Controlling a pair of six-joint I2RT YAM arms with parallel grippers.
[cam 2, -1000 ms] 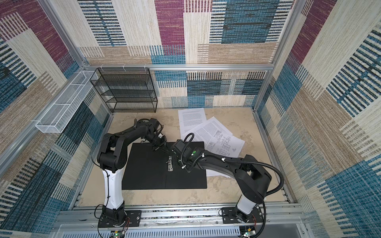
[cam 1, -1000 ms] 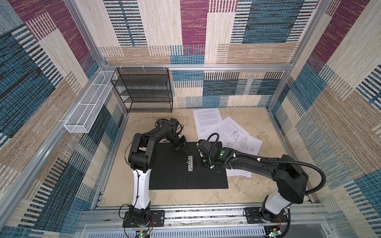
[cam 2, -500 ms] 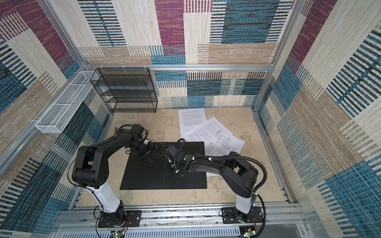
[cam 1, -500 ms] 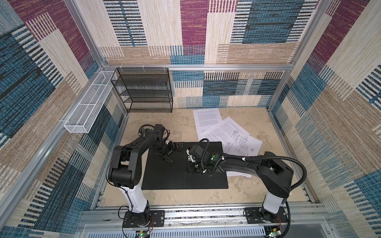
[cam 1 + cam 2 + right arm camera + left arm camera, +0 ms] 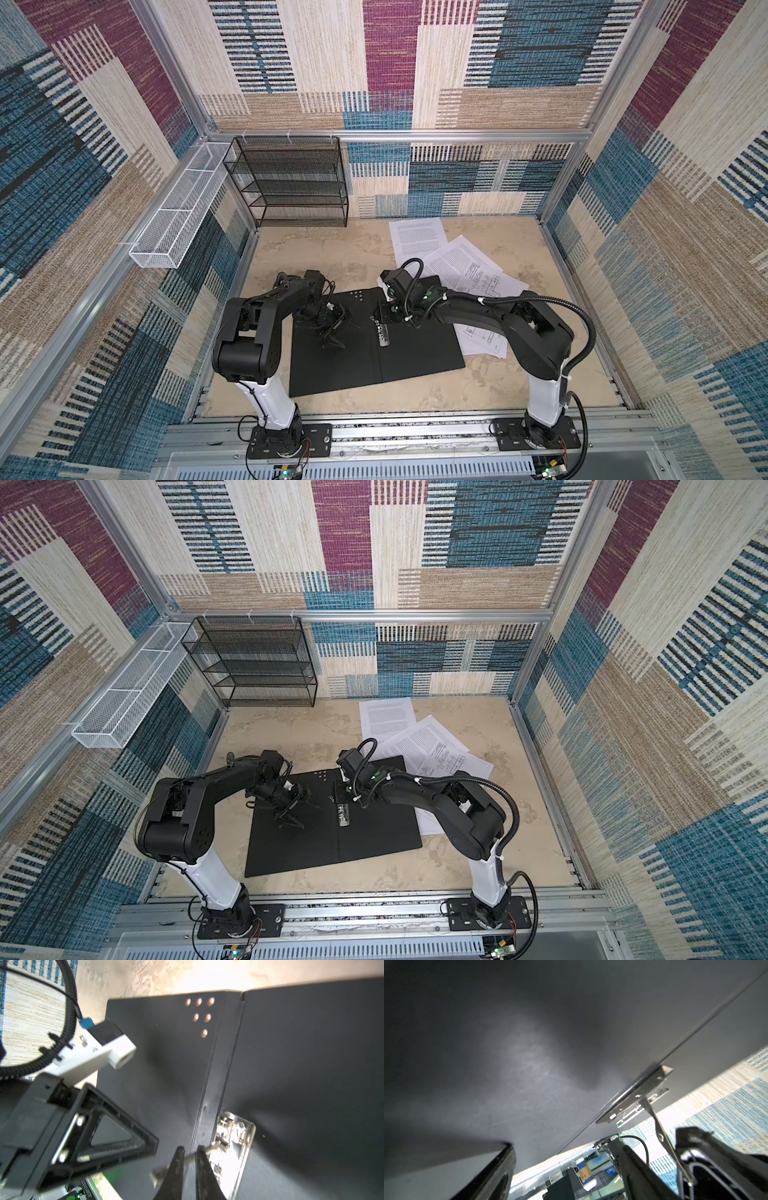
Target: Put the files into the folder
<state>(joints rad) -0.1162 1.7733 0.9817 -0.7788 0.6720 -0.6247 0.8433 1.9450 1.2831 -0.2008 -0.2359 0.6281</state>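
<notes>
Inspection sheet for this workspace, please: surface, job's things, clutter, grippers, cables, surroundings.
Surface: beige mottled table.
Job's things: folder open flat, black inside up, clip bar at its spine; files loose at back right, one partly under the folder.
Clutter: black mesh rack at the back wall.
Grippers: left gripper open over the folder's left flap; right gripper part open at the clip lever.
Cables: black hose loops along the right arm.
Surroundings: patterned woven walls, aluminium frame, white wire basket on left wall.
</notes>
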